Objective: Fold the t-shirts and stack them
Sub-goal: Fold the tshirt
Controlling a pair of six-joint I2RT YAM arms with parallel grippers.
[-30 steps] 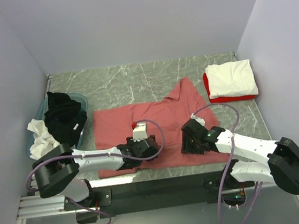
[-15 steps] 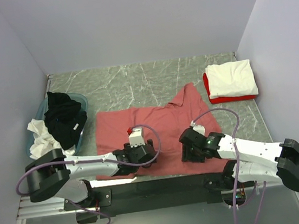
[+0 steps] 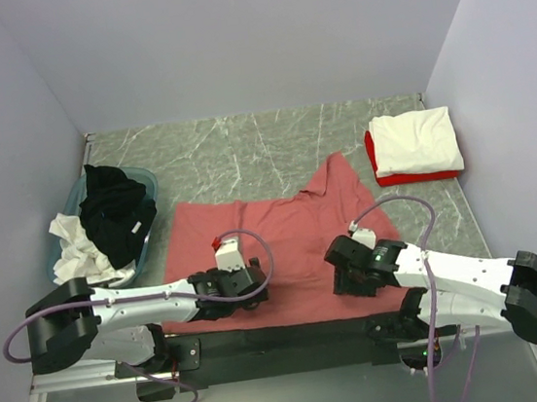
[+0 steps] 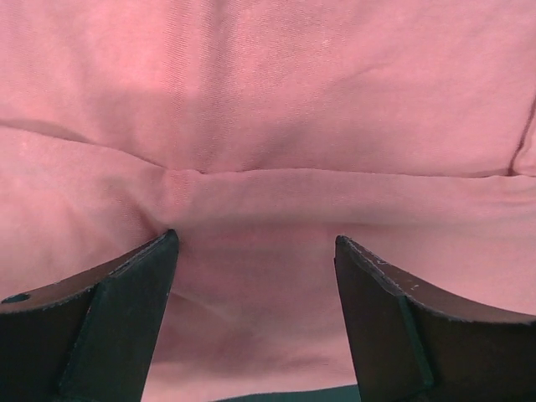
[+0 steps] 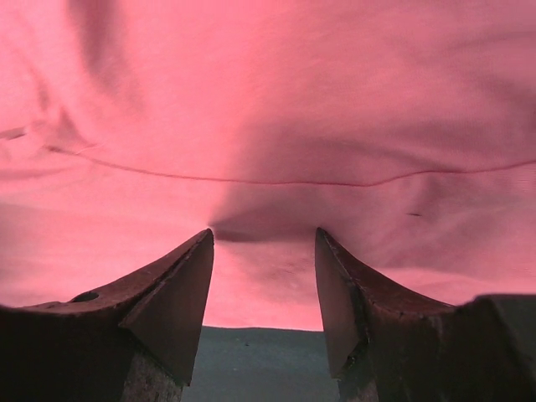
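A large salmon-pink t-shirt with a collar lies spread across the near half of the table, its hem at the near edge. My left gripper stands open, both fingertips pressed down on the shirt's near left part; in the left wrist view the gripper has a creased fold of the pink cloth ahead of it. My right gripper is open too, tips on the shirt's near right part. In the right wrist view the gripper straddles the pink hem. A folded cream-white t-shirt rests on a red t-shirt at the far right.
A teal basin at the left edge holds a black t-shirt and a crumpled white t-shirt spilling over its rim. Grey walls close in the table on three sides. The dark near table edge shows just below the hem.
Both grippers have slid toward the near edge, the left one also leftward, dragging the pink shirt with them. Its hem now reaches the table's near edge.
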